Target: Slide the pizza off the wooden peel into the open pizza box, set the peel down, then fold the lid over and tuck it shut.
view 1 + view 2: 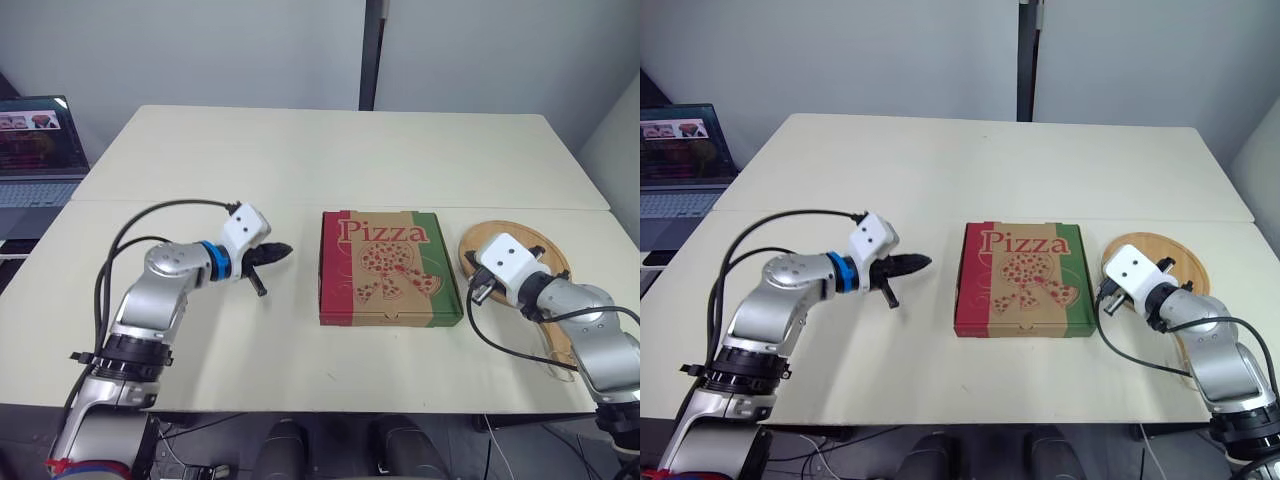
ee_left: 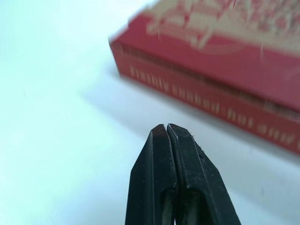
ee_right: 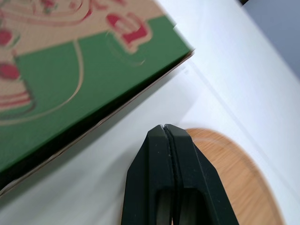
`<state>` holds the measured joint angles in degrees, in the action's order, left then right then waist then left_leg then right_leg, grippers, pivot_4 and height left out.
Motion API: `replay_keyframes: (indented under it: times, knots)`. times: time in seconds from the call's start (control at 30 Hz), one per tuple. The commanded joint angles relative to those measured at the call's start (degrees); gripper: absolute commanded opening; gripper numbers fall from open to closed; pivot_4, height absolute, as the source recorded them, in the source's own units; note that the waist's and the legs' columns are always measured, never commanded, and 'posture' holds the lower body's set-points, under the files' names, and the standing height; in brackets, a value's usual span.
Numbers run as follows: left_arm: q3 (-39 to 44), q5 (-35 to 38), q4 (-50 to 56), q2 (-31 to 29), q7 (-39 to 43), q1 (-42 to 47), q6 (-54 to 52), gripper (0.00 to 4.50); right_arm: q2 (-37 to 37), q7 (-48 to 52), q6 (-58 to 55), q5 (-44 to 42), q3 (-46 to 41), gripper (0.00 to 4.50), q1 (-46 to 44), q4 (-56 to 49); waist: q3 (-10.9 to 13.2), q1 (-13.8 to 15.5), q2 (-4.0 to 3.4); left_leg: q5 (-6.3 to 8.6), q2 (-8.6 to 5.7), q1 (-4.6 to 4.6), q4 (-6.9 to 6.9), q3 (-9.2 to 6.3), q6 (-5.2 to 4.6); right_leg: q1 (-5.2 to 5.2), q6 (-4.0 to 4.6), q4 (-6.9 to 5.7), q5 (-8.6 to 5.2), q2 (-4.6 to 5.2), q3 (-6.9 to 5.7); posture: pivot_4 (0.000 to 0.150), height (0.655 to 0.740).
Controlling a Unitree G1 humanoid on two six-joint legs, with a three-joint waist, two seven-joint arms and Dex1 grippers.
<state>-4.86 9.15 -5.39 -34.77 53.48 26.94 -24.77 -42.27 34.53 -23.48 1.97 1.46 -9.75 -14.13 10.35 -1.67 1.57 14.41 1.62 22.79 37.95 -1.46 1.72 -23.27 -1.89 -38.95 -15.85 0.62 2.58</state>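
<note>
Now both arms bend inward: the left gripper [image 1: 283,250], pinched shut, points at the pizza box [image 1: 388,265] from its left, while the right gripper [image 3: 165,127], likewise shut, hovers over the wooden peel [image 1: 512,233]. The box lies closed between them, contents hidden; the peel lies flat just right of it.

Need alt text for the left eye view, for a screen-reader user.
A closed pizza box lies on a cream table, a bare round wooden peel just right of it. The left gripper, jaws shut, points at the box from the left without touching; the right gripper, jaws shut, is over the peel's edge.
</note>
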Motion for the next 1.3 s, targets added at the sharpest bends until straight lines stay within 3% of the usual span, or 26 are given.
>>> replay_keyframes:
  times: [0.03, 0.47, 0.83, 1.3]
  knots:
    - [-1.9, 0.8, 4.7, 1.1, -0.4, -3.2, -1.9, 0.00, 0.2, 3.3, 1.8, -1.6, 1.3, 0.03, 0.2, -1.0, 0.0, 0.0, 0.00, 0.00, 0.00, 0.00, 0.00, 0.00, 0.00, 0.00, 0.00, 0.00, 0.00, 0.01, 0.00, 0.150, 0.7400]
    - [-2.2, 5.5, 19.4, -0.6, 0.4, -11.9, -11.0, 0.00, 4.3, 7.7, -0.2, -5.1, 5.6, 0.03, 2.8, -8.6, 0.0, -0.4, 0.00, 0.00, 0.07, -0.08, -0.04, -0.01, 0.00, 0.01, 0.00, -0.03, 0.00, -0.05, 0.01, 0.150, 0.7400]
    - [0.0, 6.6, 21.0, -3.8, 0.8, -13.1, -12.8, 0.00, 4.9, 8.5, -1.8, -3.8, 8.1, 0.03, 3.8, -11.2, 0.0, -0.3, 0.00, 0.00, 0.07, -0.08, -0.04, -0.02, 0.00, 0.01, 0.00, -0.02, -0.01, -0.05, 0.00, 0.150, 0.7400]
    - [-0.3, 8.0, 22.6, -2.6, -0.3, -14.5, -14.5, 0.00, 3.9, 7.4, -3.5, -4.4, 3.2, 0.03, 3.1, -9.8, 0.0, -0.1, 0.00, 0.01, 0.04, -0.07, -0.04, -0.01, 0.01, 0.02, 0.00, -0.01, -0.01, -0.02, 0.00, 0.150, 0.7400]
